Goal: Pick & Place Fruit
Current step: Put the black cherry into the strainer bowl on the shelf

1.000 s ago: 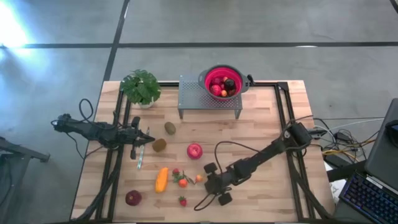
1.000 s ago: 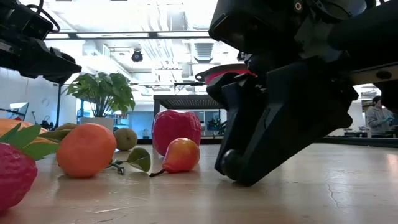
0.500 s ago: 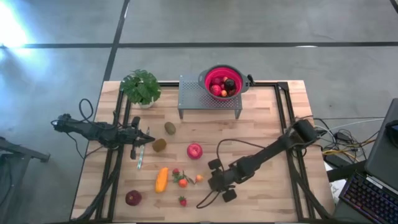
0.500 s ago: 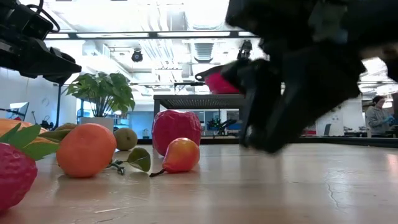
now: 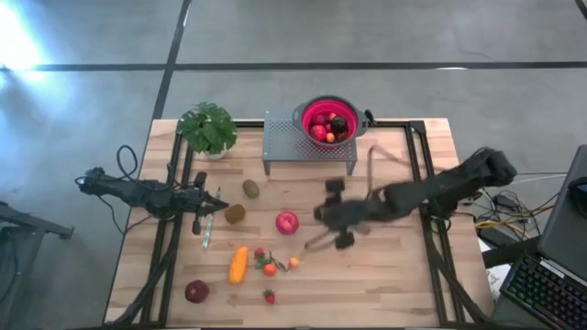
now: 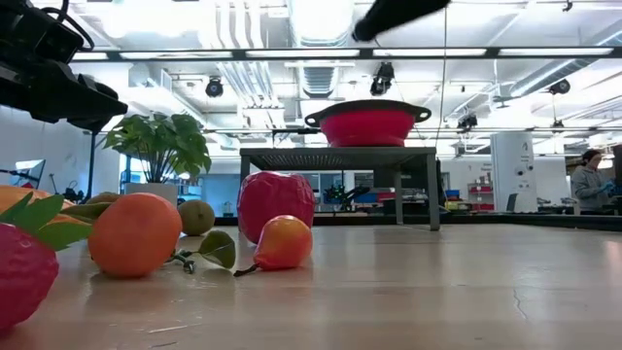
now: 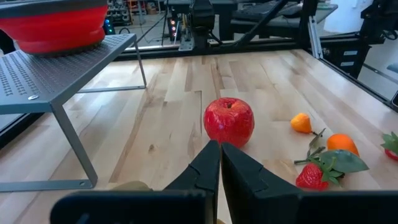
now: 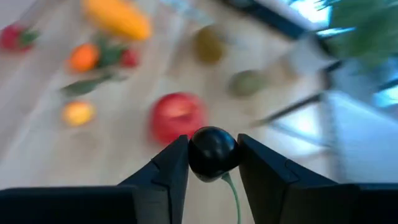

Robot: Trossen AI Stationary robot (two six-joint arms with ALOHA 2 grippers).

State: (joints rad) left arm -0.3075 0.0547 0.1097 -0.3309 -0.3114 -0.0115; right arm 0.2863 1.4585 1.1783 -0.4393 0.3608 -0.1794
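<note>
Right end effector [image 5: 327, 213] has lifted a dark plum [image 8: 212, 153] off the table.

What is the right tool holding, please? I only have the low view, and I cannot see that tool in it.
Observer: The right tool is shut on a small dark fruit with a green stem.
Operator: Where is it over the table?
Observer: In the high view it hangs right of the red apple, apart from the rack.
Operator: And the left tool?
Observer: The left tool is shut, empty, pointing at the apple.
</note>
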